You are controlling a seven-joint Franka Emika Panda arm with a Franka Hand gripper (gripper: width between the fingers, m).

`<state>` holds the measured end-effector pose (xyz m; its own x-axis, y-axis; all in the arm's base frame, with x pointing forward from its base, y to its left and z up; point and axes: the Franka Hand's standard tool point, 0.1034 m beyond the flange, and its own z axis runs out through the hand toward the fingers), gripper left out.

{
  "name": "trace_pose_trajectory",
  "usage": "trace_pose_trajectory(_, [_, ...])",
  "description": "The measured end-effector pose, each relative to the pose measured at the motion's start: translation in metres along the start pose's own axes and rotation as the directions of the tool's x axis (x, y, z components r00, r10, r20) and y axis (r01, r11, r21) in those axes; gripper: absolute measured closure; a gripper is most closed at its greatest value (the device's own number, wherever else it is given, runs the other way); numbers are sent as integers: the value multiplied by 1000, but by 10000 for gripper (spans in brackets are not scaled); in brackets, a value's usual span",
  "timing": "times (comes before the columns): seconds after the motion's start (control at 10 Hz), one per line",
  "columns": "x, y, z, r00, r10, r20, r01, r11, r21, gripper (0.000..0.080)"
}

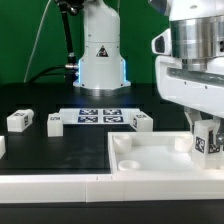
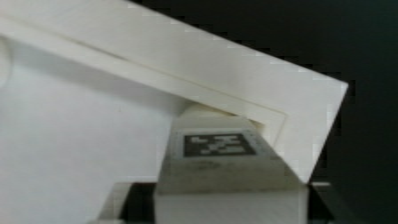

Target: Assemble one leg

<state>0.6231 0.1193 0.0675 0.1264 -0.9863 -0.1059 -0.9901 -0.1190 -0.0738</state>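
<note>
My gripper (image 1: 207,137) is shut on a leg (image 1: 209,139), a small white block with a black-and-white tag. It holds the leg upright over the near right corner of the large flat white square piece (image 1: 150,155) with round corner sockets. In the wrist view the leg (image 2: 222,150) fills the space between my two dark fingers (image 2: 143,200) and its tip sits at the piece's raised corner rim (image 2: 285,115). I cannot tell whether the leg touches the socket.
Three more loose legs lie on the black table: one (image 1: 18,120) at the exterior view's left, one (image 1: 54,122) beside it, one (image 1: 141,121) near the marker board (image 1: 98,115). The robot base (image 1: 100,55) stands behind. A socket (image 1: 128,163) shows in the piece's near left corner.
</note>
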Motion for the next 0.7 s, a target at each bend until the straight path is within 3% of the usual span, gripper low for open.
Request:
trace_pose_trajectory(0.2, [1,0,0,993,115,13,-115,993,2,509])
trace_pose_trajectory(0.5, [0,0,0,994,110,14,-110,994,1,509])
trace_pose_trajectory(0.7, [1,0,0,999,50,14,-50,999,3,262])
